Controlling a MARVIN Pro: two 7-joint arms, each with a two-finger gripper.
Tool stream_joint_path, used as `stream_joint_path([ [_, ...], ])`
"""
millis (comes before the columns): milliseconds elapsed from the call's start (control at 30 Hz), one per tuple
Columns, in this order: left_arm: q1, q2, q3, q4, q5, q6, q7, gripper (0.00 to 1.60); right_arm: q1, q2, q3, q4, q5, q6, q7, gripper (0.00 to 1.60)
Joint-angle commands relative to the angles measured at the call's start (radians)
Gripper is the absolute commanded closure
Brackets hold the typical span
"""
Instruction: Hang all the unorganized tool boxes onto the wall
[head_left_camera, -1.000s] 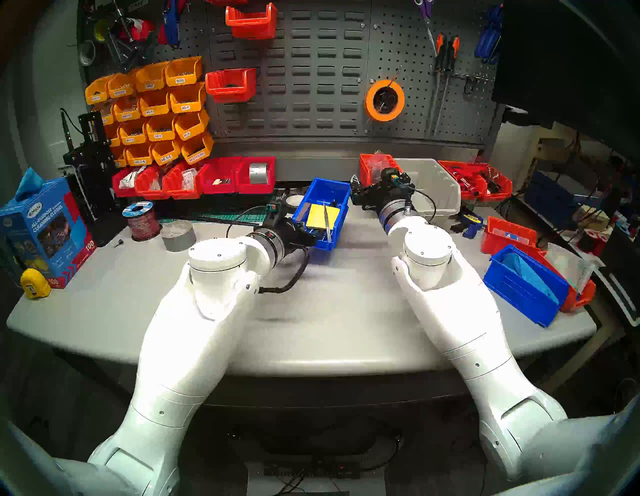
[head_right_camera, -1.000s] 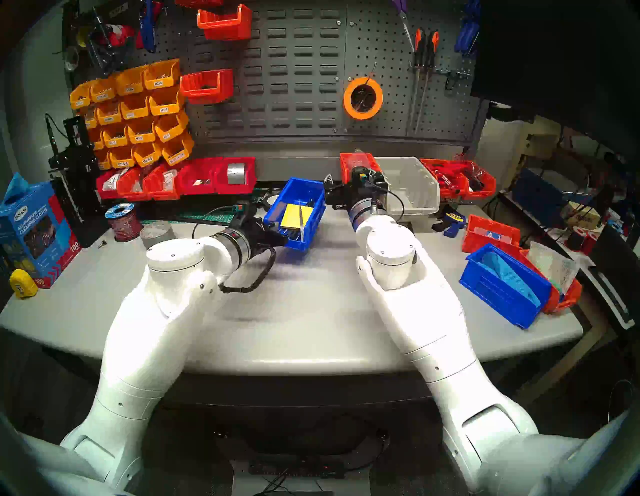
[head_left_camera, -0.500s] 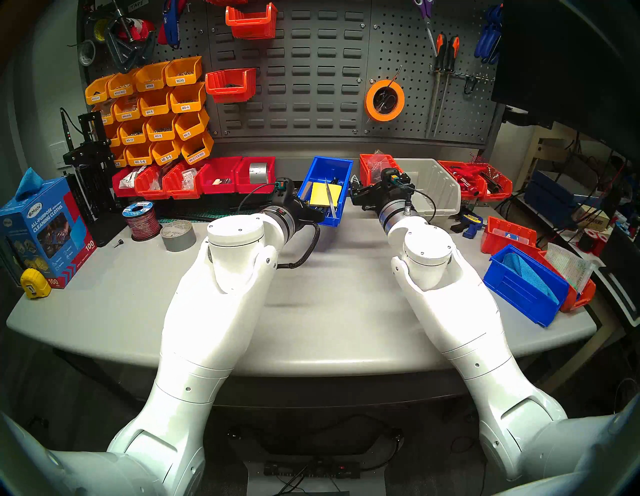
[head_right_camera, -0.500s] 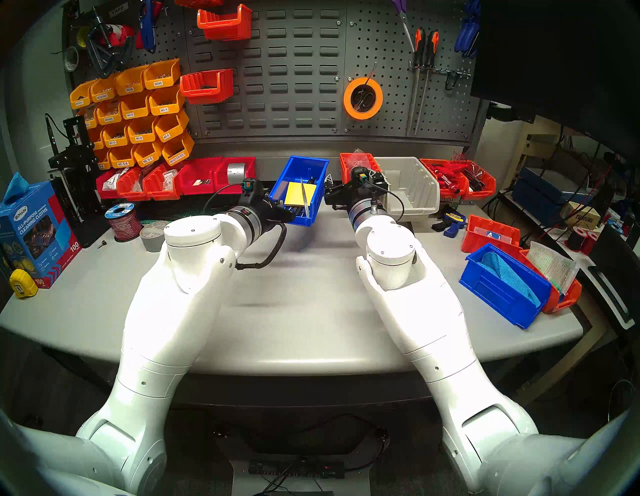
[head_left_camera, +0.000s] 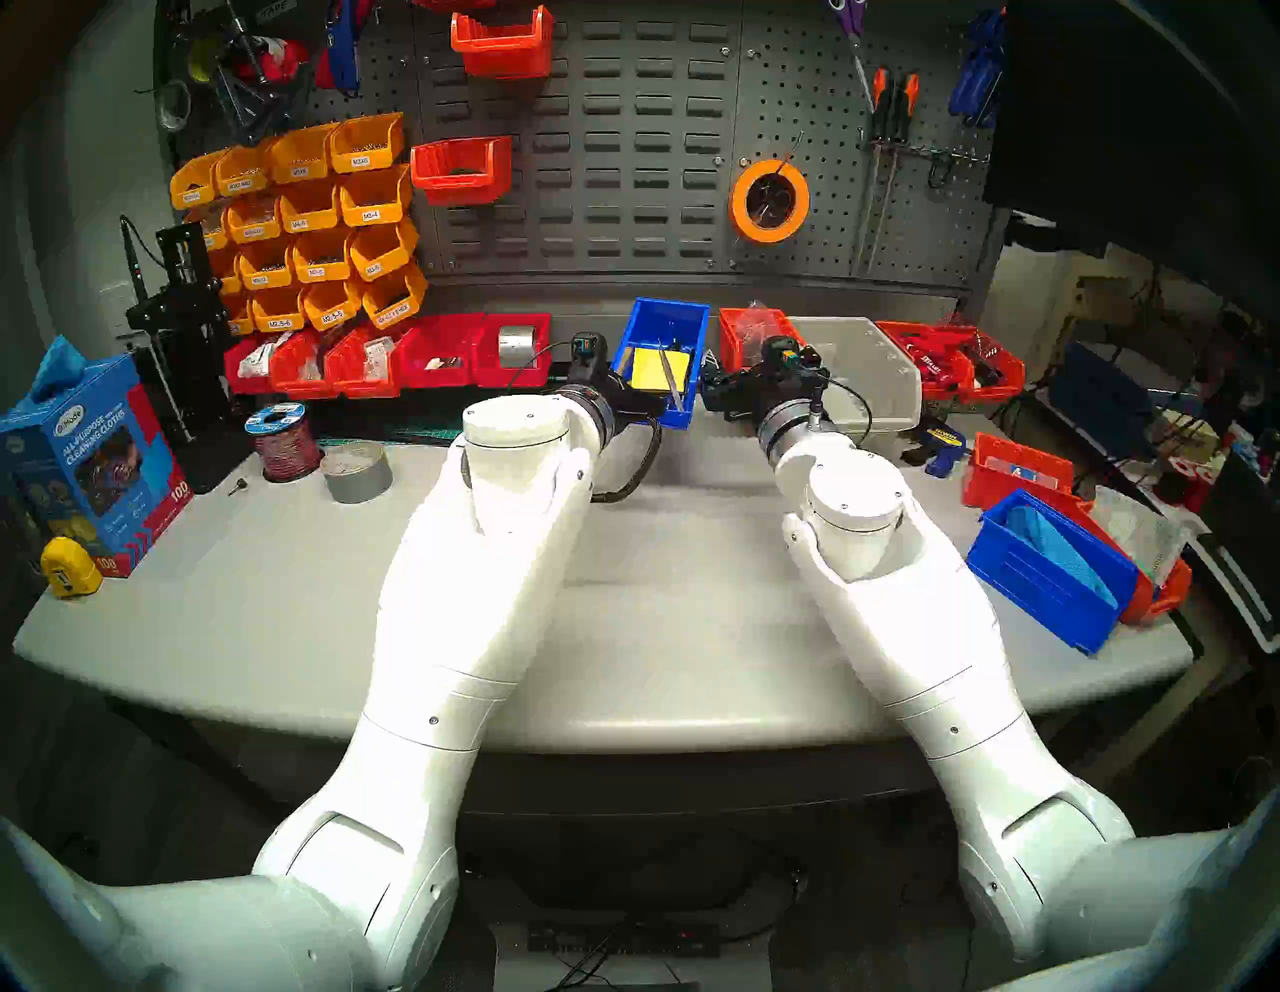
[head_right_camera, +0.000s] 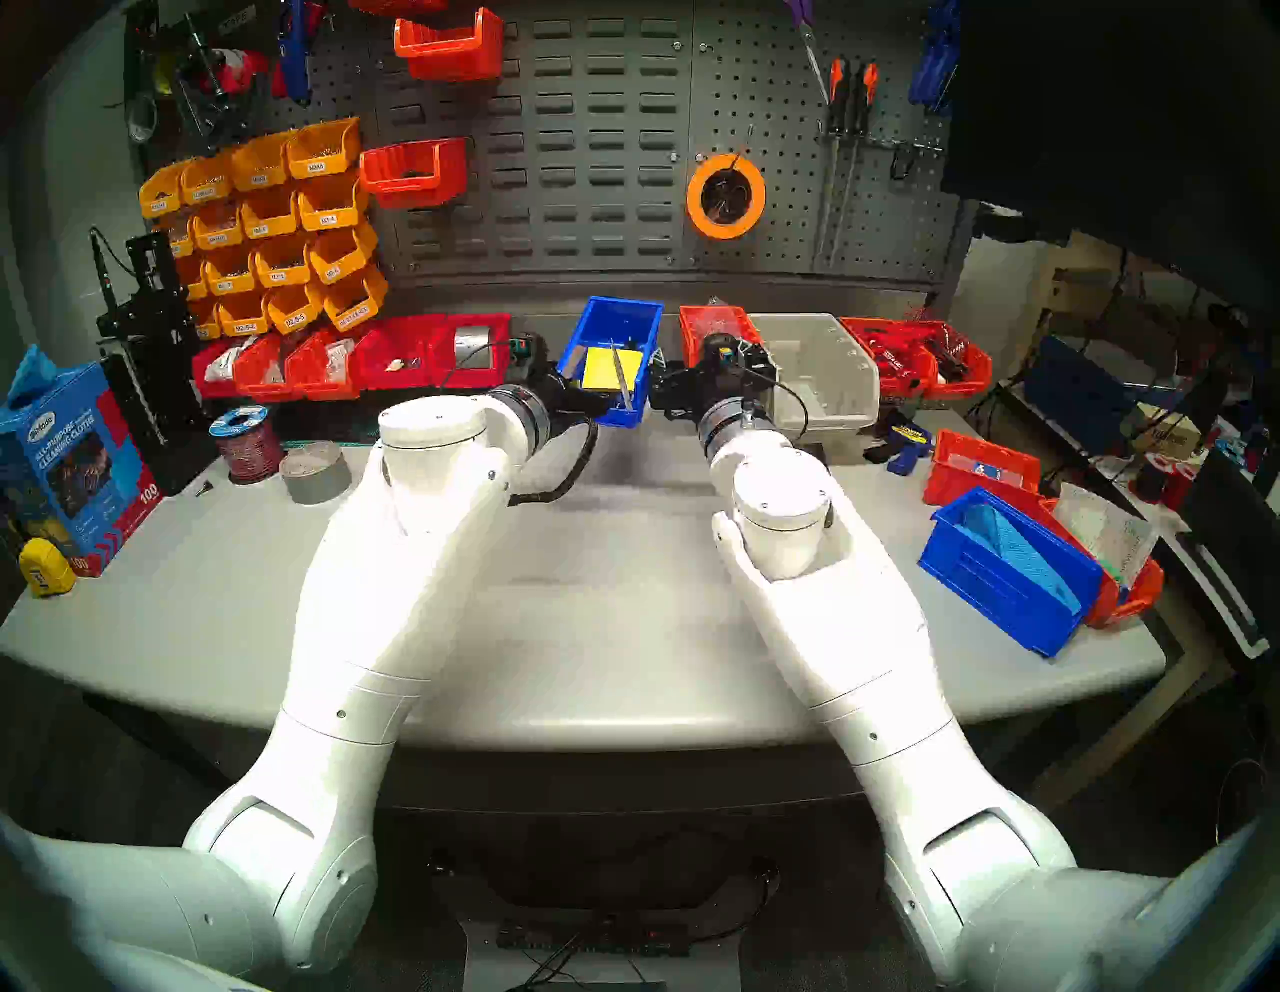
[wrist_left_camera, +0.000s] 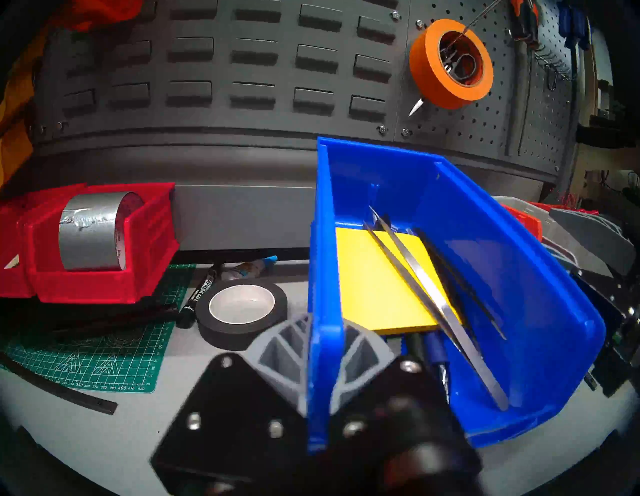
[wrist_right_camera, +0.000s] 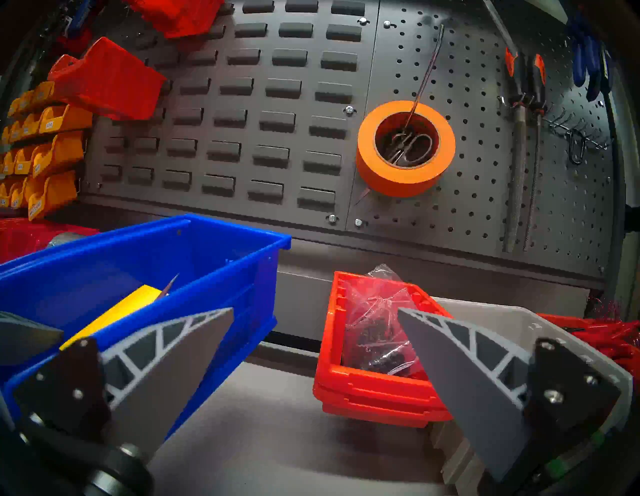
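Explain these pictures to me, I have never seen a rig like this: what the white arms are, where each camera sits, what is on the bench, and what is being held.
The white arms belong to a two-armed robot. The two wide pictures come from cameras on its head; the other two sit on its wrists. The left hand is clamped on the side wall of a blue bin holding a yellow notepad, lifted near the grey slotted wall. The right hand is open, holding nothing, beside that bin. The grey bench carries another blue bin, red bins, tape rolls and a box of cloths.
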Motion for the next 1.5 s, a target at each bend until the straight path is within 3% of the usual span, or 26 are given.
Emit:
stream_joint_path([
  [0,-0.121,-0.056,-0.024,0.047,0.023,-0.005,-0.004,1.60,0.009,-0.002,0.000,-0.012,-0.001,-0.004,0.001,0.00],
  [967,-0.346,-0.122,-0.087,0.396,0.104,-0.013,-0.033,1.60,0.009,-0.003,0.001,-0.010,-0.001,-0.003,0.001,0.00],
  [1333,-0.391,-0.126,-0.107,0.453,0.125,-0.015,-0.048,1.60,0.009,-0.003,0.001,-0.009,-0.001,-0.003,0.001,0.00],
  [1400,-0.436,-0.123,-0.108,0.485,0.125,-0.001,-0.054,1.60,0.009,-0.003,0.001,-0.009,-0.001,-0.003,0.001,0.00],
  [1433,-0.388,-0.126,-0.112,0.451,0.130,-0.014,-0.056,1.60,0.009,-0.003,0.001,-0.009,-0.001,-0.003,0.001,0.00],
  [1467,-0.426,-0.122,-0.112,0.478,0.129,-0.003,-0.058,1.60,0.009,-0.003,0.001,-0.009,-0.001,-0.003,0.001,0.00],
])
